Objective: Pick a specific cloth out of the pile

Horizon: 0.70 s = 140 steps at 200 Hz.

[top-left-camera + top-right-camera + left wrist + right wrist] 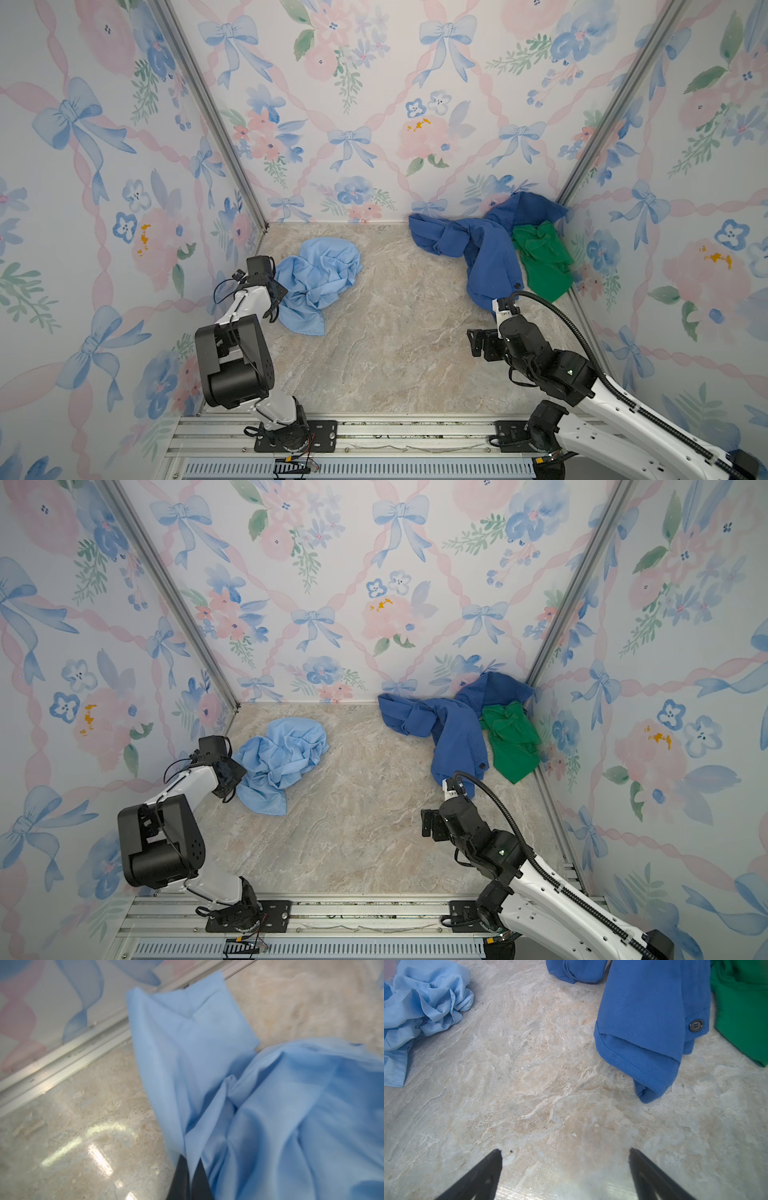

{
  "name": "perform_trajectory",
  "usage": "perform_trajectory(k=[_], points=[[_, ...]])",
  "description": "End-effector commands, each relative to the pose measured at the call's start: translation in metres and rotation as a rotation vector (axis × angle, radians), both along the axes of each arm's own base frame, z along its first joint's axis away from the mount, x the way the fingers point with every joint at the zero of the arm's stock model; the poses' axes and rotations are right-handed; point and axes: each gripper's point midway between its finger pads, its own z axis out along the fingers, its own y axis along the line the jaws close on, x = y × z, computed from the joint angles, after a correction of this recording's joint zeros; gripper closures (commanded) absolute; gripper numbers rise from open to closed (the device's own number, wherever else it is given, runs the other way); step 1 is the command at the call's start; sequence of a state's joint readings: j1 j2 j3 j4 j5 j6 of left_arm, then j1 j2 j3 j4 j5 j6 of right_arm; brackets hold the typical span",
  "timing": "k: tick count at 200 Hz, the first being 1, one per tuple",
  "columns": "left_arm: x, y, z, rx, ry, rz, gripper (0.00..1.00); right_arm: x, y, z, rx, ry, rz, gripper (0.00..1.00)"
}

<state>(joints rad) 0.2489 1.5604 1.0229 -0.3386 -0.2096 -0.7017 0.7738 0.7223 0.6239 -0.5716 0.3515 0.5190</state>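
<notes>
Wallpaper [374, 104] printed with blue bows and pink flowers covers the three walls around a beige, marble-look surface [395, 353] in both top views. A metal rail [374, 432] along the near edge carries the left arm [245, 303] and the right arm [536, 353]. The cloth [320, 274], pale sky-blue and crumpled, lies by itself right at the left jaws. It is well apart from the pile [505, 245], which sits in the far corner beyond the right jaws. The pile is a royal-blue garment [486, 266] with a green cloth [544, 266] lying against it by the side wall. Neither top view shows how the jaws stand.

The left wrist view does: the left jaws are closed, their black fingers [180, 1180] pinching a fold of the cloth. The fabric spreads away from them to the aluminium frame [62, 1064] at the foot of the wall.

In the right wrist view the right jaws stand wide open, fingers [483, 1176] over bare surface. Just ahead of them lies a cuff of the royal-blue garment with a dark button [695, 1025], only a speck from above. The green cloth is beside that cuff, and the pale cloth is far off to the other side.
</notes>
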Motion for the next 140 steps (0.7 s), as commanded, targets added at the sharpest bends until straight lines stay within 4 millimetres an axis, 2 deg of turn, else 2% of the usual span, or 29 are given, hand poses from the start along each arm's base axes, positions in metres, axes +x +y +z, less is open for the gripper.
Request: perform_trajectory(k=[1,10,22,61,90,98,112,130,140], points=[[0.029,-0.015,0.070,0.163,-0.113,-0.093,1.00,-0.001,-0.002,-0.005,-0.025,0.013,-0.006,0.03],[0.041,-0.027,0.084,0.185,-0.133,-0.136,1.00,0.000,-0.001,-0.004,-0.023,0.016,-0.005,0.03],[0.060,-0.048,0.093,0.187,-0.145,-0.217,1.00,0.000,-0.001,-0.004,-0.022,0.021,-0.004,0.03],[0.117,-0.137,0.101,0.207,-0.156,-0.509,1.00,-0.003,-0.005,-0.002,-0.025,0.021,-0.014,0.03],[0.144,-0.198,0.101,0.312,-0.124,-0.648,1.00,-0.005,-0.011,-0.001,-0.029,0.015,-0.025,0.03],[0.150,-0.211,0.094,0.336,-0.097,-0.680,1.00,-0.006,-0.012,-0.001,-0.030,0.016,-0.027,0.03],[0.160,-0.230,0.069,0.353,-0.012,-0.746,1.00,-0.007,-0.014,-0.001,-0.036,0.017,-0.032,0.03],[0.173,-0.245,0.019,0.383,0.137,-0.835,1.00,-0.008,-0.016,-0.001,-0.042,0.019,-0.034,0.03],[0.177,-0.246,-0.006,0.441,0.218,-0.855,1.00,-0.009,-0.017,-0.001,-0.039,0.018,-0.035,0.03]])
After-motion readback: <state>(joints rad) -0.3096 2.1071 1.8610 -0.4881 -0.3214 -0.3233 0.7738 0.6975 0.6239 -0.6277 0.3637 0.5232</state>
